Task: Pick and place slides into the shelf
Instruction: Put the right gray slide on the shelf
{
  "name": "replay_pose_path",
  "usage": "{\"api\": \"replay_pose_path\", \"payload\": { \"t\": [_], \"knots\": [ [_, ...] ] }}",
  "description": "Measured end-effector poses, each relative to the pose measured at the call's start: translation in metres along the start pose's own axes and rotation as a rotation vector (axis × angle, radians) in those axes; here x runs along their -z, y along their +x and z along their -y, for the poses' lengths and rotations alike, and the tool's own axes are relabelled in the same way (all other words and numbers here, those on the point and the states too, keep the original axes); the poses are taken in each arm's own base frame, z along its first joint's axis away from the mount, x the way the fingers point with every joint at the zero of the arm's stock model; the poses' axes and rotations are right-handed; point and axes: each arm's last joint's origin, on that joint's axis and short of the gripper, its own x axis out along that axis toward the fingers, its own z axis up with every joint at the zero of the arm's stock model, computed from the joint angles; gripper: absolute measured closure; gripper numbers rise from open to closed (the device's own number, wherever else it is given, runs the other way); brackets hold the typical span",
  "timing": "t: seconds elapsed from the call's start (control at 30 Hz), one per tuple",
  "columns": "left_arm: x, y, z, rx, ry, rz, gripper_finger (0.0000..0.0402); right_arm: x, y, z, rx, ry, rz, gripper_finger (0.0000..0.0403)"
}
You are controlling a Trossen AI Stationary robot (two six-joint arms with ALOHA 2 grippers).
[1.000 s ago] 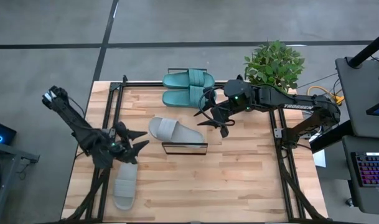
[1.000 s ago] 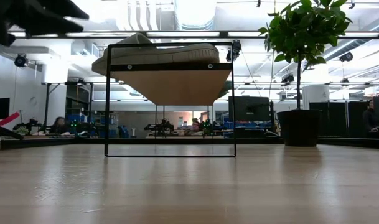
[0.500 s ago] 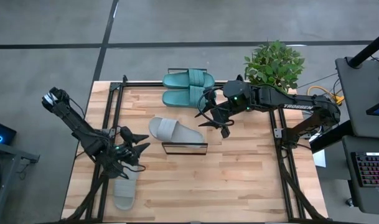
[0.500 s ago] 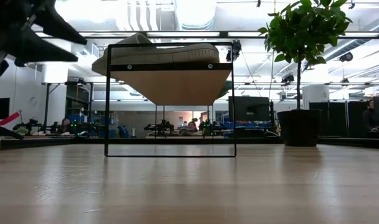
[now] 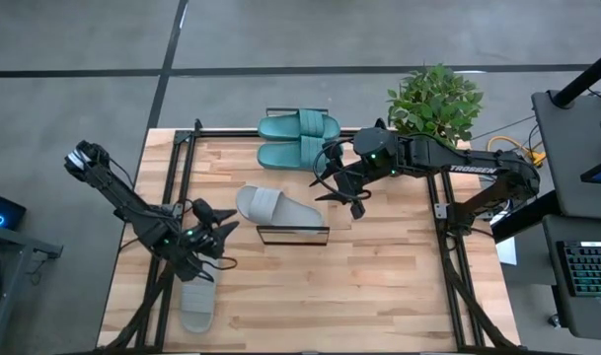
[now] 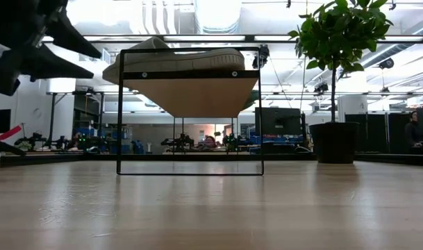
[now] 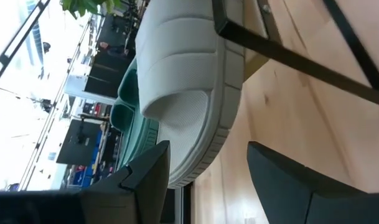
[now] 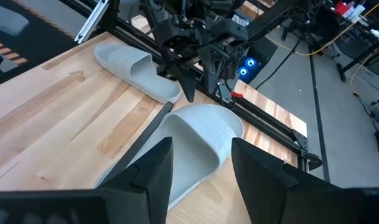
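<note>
One light grey slide (image 5: 277,207) lies sole down on the shelf's plank top (image 6: 197,94), held up by the black wire frame (image 5: 293,235). It also shows in the low view (image 6: 176,61). The other grey slide (image 5: 198,301) lies on the table near the left front. The teal pair (image 5: 298,138) lies side by side at the table's far edge. My left gripper (image 5: 224,223) is open and empty, above the table between the two grey slides. My right gripper (image 5: 336,191) is open and empty, just right of the teal pair and the shelf.
A potted plant (image 5: 435,102) stands at the far right corner of the table. Black frame rails (image 5: 172,177) run along the table's left and right sides. Bare wood (image 5: 379,286) lies in front of the shelf toward the near right.
My left gripper has gone almost straight down, staying open. My right arm and the slides have kept still.
</note>
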Motion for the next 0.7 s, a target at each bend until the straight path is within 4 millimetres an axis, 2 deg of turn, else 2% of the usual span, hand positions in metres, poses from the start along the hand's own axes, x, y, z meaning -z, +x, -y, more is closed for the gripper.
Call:
{"api": "replay_pose_path", "payload": {
  "t": [0.3, 0.7],
  "knots": [
    [0.002, 0.009, 0.001, -0.072, 0.052, -0.065, 0.0203, 0.0, 0.0, 0.0, -0.003, 0.001, -0.004, 0.0248],
    [0.006, 0.02, 0.001, -0.055, 0.056, -0.12, 0.0203, 0.001, 0.0, 0.0, -0.003, 0.008, -0.005, 0.0252]
  ]
}}
